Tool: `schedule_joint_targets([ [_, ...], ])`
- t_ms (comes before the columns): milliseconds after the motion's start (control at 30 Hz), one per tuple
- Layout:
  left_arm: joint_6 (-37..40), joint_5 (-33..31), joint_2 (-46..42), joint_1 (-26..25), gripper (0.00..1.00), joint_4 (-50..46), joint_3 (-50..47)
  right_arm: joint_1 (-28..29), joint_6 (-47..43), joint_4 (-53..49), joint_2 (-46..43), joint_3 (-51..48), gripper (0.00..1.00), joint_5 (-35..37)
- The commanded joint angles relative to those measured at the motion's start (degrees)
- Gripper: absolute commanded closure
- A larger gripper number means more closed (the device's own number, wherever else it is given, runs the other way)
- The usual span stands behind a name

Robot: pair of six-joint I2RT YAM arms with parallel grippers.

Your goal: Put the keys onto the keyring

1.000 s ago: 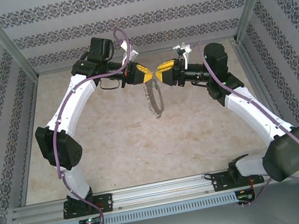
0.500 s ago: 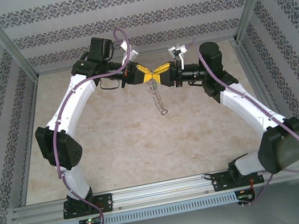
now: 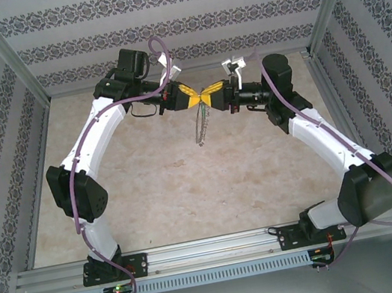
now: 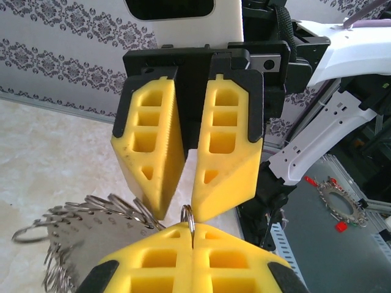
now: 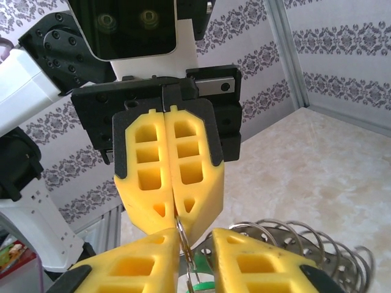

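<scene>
Three cameras, one meeting point.
Top external looks down from behind the bases, far off; left wrist close on the right gripper (image 4: 182, 210), right wrist on the left gripper (image 5: 175, 227); all share the keyring (image 3: 199, 127).

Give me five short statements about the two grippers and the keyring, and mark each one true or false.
1. The left gripper is shut on the keyring. True.
2. The right gripper is clamped shut. False: its jaws stand apart, with the ring's wire in the gap.
3. The keyring lies flat on the table. False: it hangs in the air below the two grippers.
4. The two grippers meet tip to tip, facing each other. True.
5. Many small metal bits are strung along the keyring. True.
</scene>
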Motion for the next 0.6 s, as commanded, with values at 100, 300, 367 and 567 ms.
schedule_joint_targets([
  [100,1.62,3.29,-2.28,-0.52,1.0,-0.57,0.67,-0.34,-0.19,2.04,1.09,1.73,0.91,-2.25],
  [300,1.09,1.91,-2.12,-0.46,0.98,-0.49,1.11,-0.45,-4.18,-2.71,1.4,3.37,1.0,-2.42],
  [367,1.42,1.38,-2.31,-0.08,0.91,-0.84,1.28,-0.47,-8.88,-8.56,1.12,5.33,1.0,-1.0],
  [567,2.6,0.36,-3.54,2.75,0.66,-2.39,2.21,-0.39,-24.59,-30.15,2.01,14.93,1.0,2.64],
])
